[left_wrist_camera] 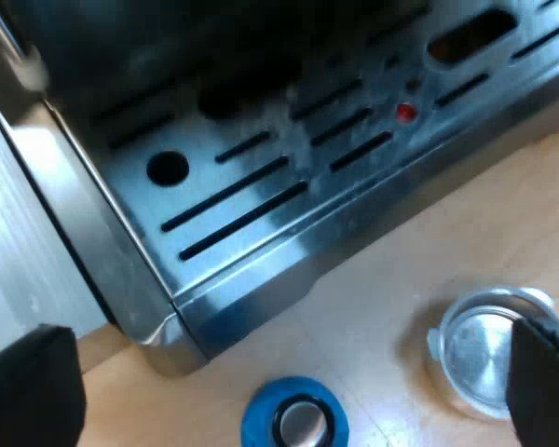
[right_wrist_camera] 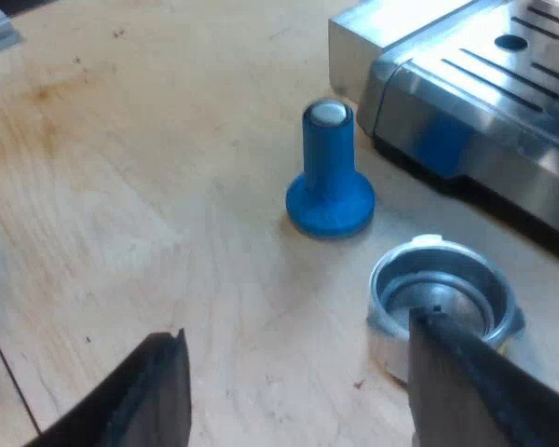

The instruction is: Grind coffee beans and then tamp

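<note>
Pale wooden tabletop (right_wrist_camera: 121,186) carries everything: a round silver metal holder (right_wrist_camera: 443,289) lies loose near the flared blue tamper (right_wrist_camera: 329,177), which stands upright, both just off the brushed-steel espresso machine (right_wrist_camera: 466,102). Left gripper (left_wrist_camera: 289,335) hangs with jaws spread wide. Right gripper (right_wrist_camera: 298,331) is spread as well, one finger over the holder's rim. The danger: that finger nudges the empty-looking holder away, or a careless reach topples the tamper.

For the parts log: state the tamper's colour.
Blue tamper, pale at its top end; clearest in the right wrist view.
</note>
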Robot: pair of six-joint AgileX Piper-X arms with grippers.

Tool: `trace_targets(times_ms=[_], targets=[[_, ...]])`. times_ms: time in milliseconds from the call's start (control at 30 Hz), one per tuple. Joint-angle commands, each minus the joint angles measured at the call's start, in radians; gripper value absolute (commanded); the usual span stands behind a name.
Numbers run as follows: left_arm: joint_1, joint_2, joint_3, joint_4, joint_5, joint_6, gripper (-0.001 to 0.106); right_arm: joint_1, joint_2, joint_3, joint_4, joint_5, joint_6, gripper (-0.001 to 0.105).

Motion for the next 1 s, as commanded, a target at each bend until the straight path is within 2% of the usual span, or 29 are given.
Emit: trace_targets(times_ms=[33,400,567,667,933,1000], targets=[[0.000,-0.066,-0.020,0.037,-0.010,-0.001,0.093,0.002,-0.085,-0.079,0.193,-0.008,0.000,0.054],[0.000,-0.249,-0.085,0.132,-0.010,-0.001,0.093,0.002,-0.243,-0.217,0.421,-0.001,-0.002,0.054],[0.000,-0.287,-0.116,0.132,-0.047,-0.005,0.093,-0.008,-0.282,-0.281,0.538,0.124,-0.002,0.054],[0.000,-0.287,-0.137,0.132,-0.044,-0.014,0.093,-0.052,-0.300,-0.308,0.612,0.124,-0.002,0.054],[0.000,-0.287,-0.215,0.146,-0.039,-0.014,0.093,-0.206,-0.328,-0.344,0.647,0.009,-0.006,0.054],[0.000,-0.287,-0.253,0.149,-0.039,-0.011,0.093,-0.284,-0.341,-0.350,0.647,-0.063,-0.006,0.054]])
